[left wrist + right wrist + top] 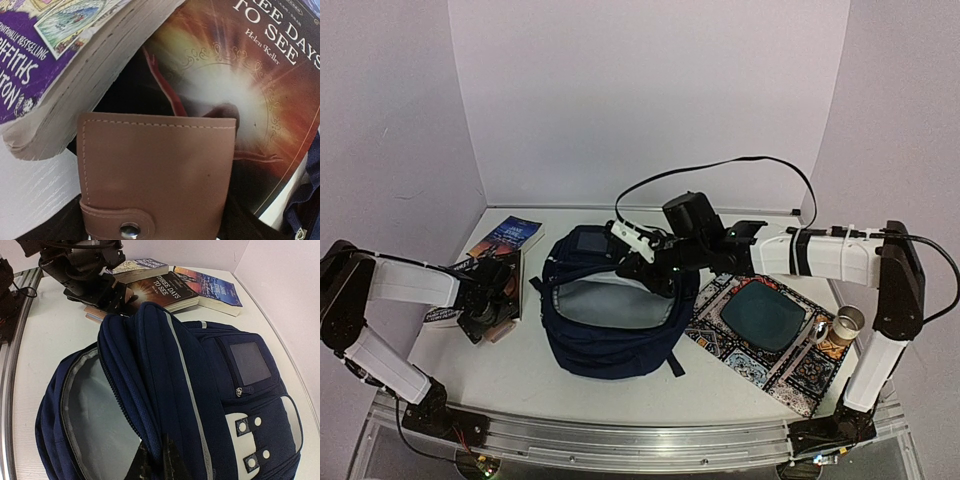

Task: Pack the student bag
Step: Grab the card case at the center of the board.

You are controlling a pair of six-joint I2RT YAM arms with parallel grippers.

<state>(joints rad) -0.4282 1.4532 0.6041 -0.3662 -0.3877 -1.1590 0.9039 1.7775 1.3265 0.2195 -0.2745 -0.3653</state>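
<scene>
The student bag [605, 335] lies in the middle of the worktop [650, 395], its main pocket gaping. The right gripper [157, 462] has its fingers pinched tight on the bag's rim, holding it open. The left gripper [494, 308] is at a brown snap wallet [157, 170] by the books [250, 85]; its fingers are hidden, so I cannot tell their grip. The packing step is in hand. Next, the wallet probably needs a firm hold and a lift into the opening.

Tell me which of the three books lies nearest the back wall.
The blue-covered paperback; Three Days to See and the purple book lie further from the wall, by the left gripper.
</scene>
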